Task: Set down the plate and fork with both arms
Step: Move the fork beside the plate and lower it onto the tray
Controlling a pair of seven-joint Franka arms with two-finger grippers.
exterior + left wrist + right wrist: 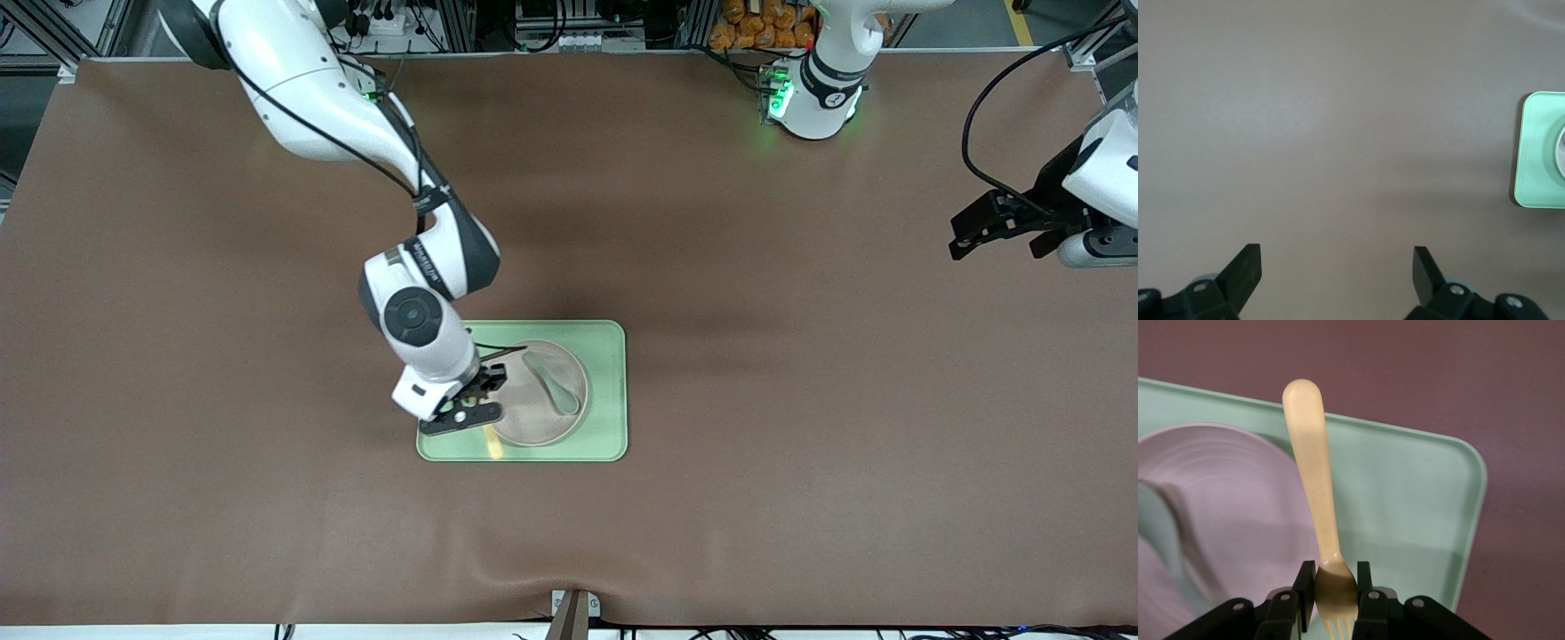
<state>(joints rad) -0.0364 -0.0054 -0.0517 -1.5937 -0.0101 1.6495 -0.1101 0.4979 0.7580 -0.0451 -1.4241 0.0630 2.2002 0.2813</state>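
A: What does the fork look like?

B: Small, pale yellow plastic, with a smooth rounded handle end and short tines. The right gripper pinches it at the neck just above the tines, fingers pressed against both sides, and the handle sticks out away from the wrist.

A: And where is that?

B: Over the light green tray, at the tray's edge toward the right arm's end of the table, just beside the plate. In the front view only a short yellow stretch of the fork shows below the gripper (the rest is hidden by the black fingers).

A: The plate?

B: Round, shallow, pale beige with faint concentric rings and a low rim. It sits on the tray, and a grey-green spoon lies in it.

A: What about the tray itself?

B: Rectangular with rounded corners, lying near the middle of the brown table.

A: The other arm?

B: The left arm waits at its own end of the table. The left gripper hangs above bare tabletop, well apart from the tray, its fingers spread wide with nothing between them.
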